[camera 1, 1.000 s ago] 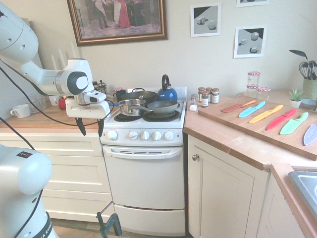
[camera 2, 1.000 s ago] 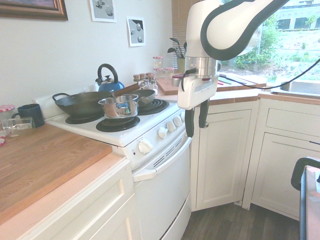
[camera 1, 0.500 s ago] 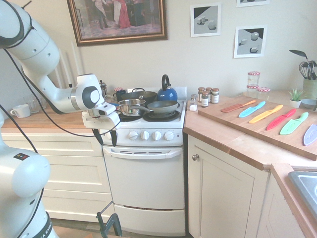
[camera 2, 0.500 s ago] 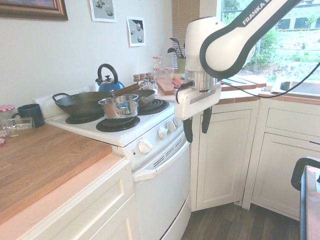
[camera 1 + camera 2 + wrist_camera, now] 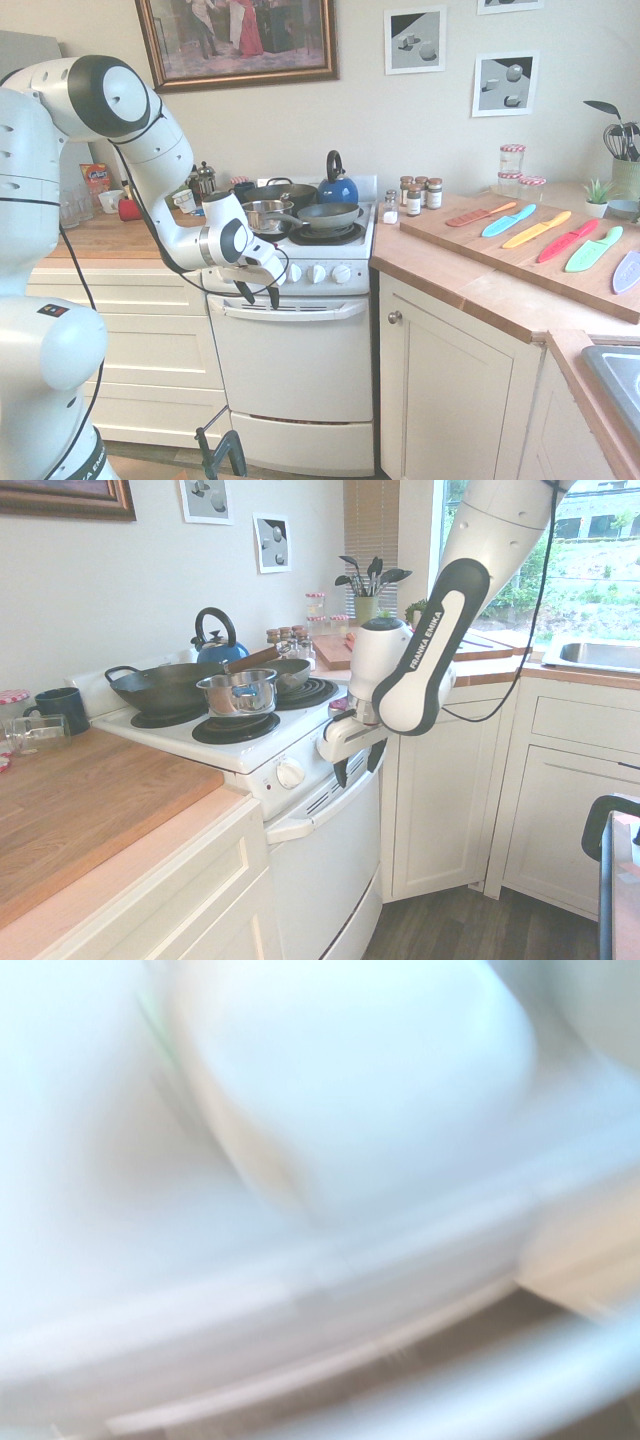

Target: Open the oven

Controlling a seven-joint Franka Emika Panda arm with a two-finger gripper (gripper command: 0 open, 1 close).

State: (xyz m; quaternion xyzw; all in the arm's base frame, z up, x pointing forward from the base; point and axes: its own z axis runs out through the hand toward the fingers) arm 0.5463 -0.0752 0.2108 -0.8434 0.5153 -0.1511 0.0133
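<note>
Fingers spread apart with nothing between them, the gripper (image 5: 263, 303) points down just by the left end of the handle (image 5: 300, 313) in the first exterior view. Below centre there stands the oven (image 5: 290, 370), its door shut. Whether the fingers touch the handle I can't tell; the wrist view is too blurred to settle it. Coming in tilted, one fingertip could land on top of the bar instead of behind it, and the grip would likely slide off; too far in, they may jam against the door or nudge a knob (image 5: 316, 273). A jerky pull could rattle the steel saucepan (image 5: 240, 695) above.

Handle and door look like smooth white enamel, slippery perhaps, the bar wide and gently bowed. Further out come round ridged knobs, dark coil burners, a glossy blue kettle (image 5: 338, 193) and, at left, grained wooden worktop (image 5: 110, 243).
</note>
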